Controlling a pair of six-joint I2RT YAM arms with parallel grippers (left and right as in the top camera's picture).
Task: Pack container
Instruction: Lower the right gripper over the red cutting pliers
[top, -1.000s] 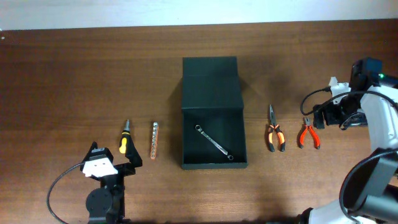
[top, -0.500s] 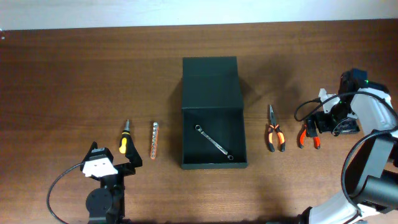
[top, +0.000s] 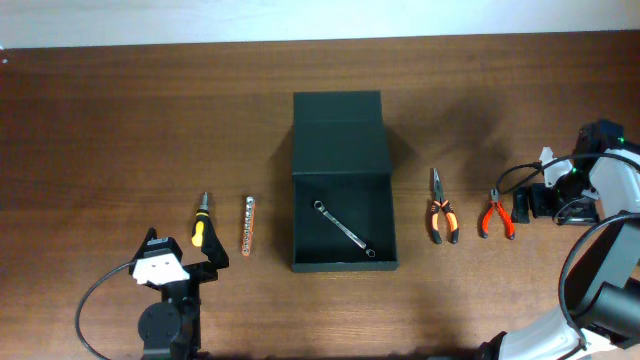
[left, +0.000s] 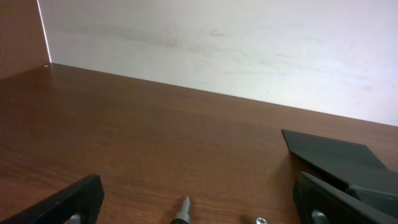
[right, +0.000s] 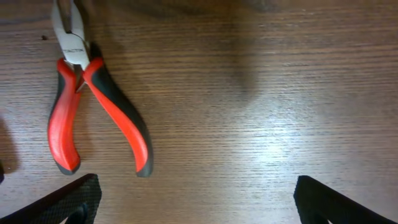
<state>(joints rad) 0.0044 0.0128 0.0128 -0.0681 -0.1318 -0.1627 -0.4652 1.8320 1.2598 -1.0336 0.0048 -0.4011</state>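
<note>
— Where's the container (top: 340, 135)?
— Mid-table, lid flipped back, 1 wrench (top: 343, 229) inside.
— Your grippers?
— My left gripper (left: 198, 202) gapes wide and empty near the screwdriver (top: 200, 228). My right gripper (right: 196, 199) is equally wide, holding nothing, beside the red pliers (right: 93, 106).

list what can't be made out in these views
Left wrist view: screwdriver shows only its tip, rest cut by the bottom edge; container runs off the right edge, inside hidden.
Overhead: bit strip too small to read.
Right wrist view: red pliers nose cut by the top edge.
</note>
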